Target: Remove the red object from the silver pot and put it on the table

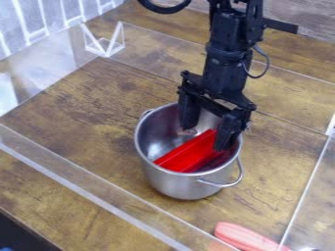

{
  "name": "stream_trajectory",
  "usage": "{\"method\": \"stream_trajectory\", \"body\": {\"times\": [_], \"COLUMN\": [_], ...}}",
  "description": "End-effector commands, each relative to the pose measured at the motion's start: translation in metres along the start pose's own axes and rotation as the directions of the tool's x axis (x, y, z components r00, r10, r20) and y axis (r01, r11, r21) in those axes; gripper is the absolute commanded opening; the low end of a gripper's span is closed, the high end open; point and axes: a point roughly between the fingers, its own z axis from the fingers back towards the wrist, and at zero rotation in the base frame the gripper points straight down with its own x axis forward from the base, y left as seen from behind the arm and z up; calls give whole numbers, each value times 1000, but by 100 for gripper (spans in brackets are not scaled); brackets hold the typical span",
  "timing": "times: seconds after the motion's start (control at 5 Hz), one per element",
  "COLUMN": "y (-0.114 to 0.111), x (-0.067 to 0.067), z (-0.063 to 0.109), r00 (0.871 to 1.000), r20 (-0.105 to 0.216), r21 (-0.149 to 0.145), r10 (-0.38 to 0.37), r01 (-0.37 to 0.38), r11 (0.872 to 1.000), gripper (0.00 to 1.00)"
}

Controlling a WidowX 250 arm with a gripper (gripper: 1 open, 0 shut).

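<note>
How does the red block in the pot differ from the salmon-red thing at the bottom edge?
The red object is bright red, flat and straight-edged; the salmon-red thing is paler and rounded. The red object lies inside the silver pot, while the salmon-red thing lies on the table. Both are elongated.

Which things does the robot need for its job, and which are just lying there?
For the job:
- bright red flat block
- round shiny silver pot
- dark brown wooden table
- black gripper, open over the pot

Just lying about:
- salmon-red rounded thing
- clear plastic stand
</note>
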Motion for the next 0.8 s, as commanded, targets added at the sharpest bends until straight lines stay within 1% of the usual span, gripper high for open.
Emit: {"method": "stream_trajectory", "body": {"times": [0.0,0.2,0.4,0.6], "y": [-2,-9,-17,-26], "x": [0,-2,-3,-2], "z": [3,-9,-18,-30], "r00": [1000,998,993,993], "r20": [23,12,10,9], "r21": [-3,3,8,7], "r10": [0,-58,-116,-119], "r01": [0,58,116,119], "r11": [1000,998,993,993], "gripper": [100,100,100,0]}}
